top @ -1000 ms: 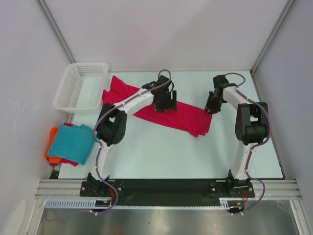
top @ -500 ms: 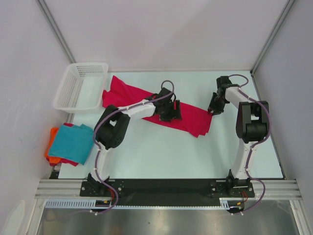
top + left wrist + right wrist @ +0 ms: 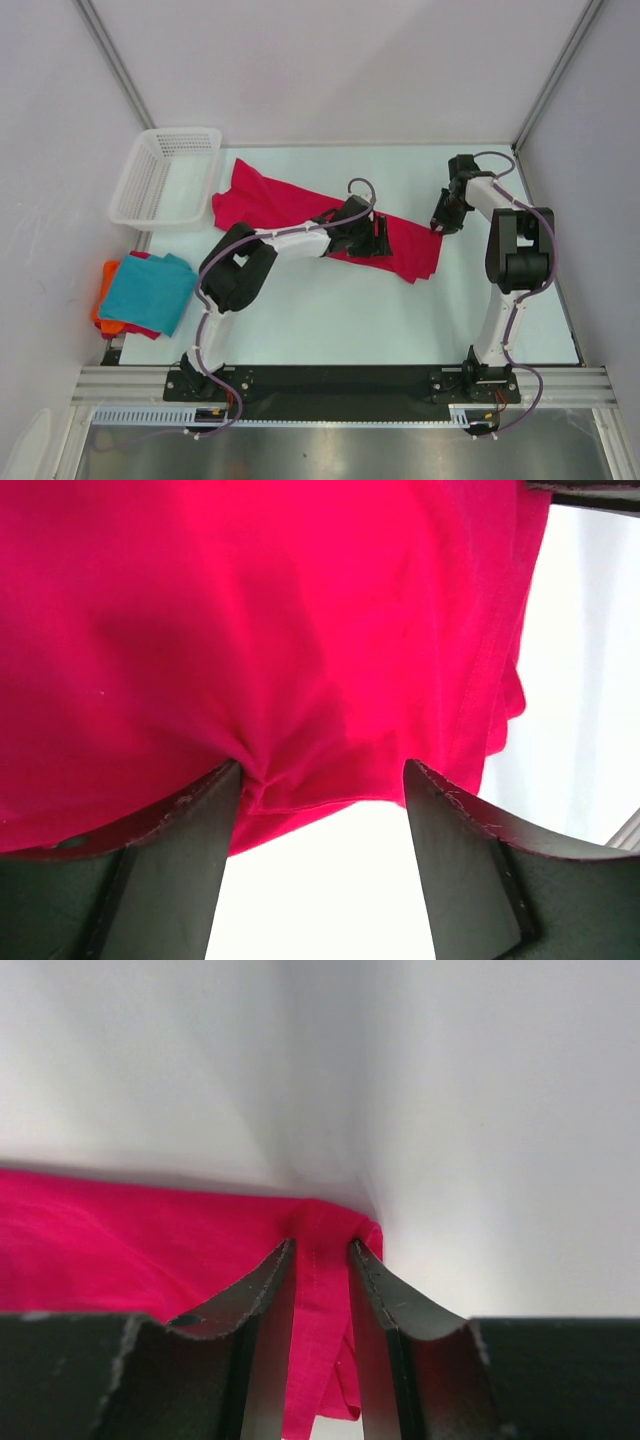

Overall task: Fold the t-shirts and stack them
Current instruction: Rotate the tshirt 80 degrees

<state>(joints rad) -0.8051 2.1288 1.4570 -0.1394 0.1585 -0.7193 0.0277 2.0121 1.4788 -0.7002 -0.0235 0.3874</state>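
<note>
The crimson-pink t-shirt (image 3: 280,200) lies on the pale tabletop (image 3: 350,320) as a long, bunched band. Its long axis runs from the upper left of the top view, just beside the white mesh basket (image 3: 130,185), down to right of centre. Both grippers work the right end of that band, so nearly all the cloth lies to their left.

The left gripper (image 3: 378,238) sits over the band's lower edge. In its wrist view, its 2 fingers stand wide apart and hold nothing. The hem runs between them, and a small pucker of cloth touches 1 fingertip (image 3: 232,772).

The right gripper (image 3: 438,224) is at the upper right corner, the nearer arm to that end. Its fingers are closed to a narrow gap with a stitched strip of hem lying loose between them.

The shirt is soft matte knit that creases readily and drapes in shallow folds. Any pull should probably follow the long axis, or the band will bunch further.

The teal t-shirt (image 3: 150,290) rests folded on the orange t-shirt (image 3: 104,285) at the left edge, well apart.
</note>
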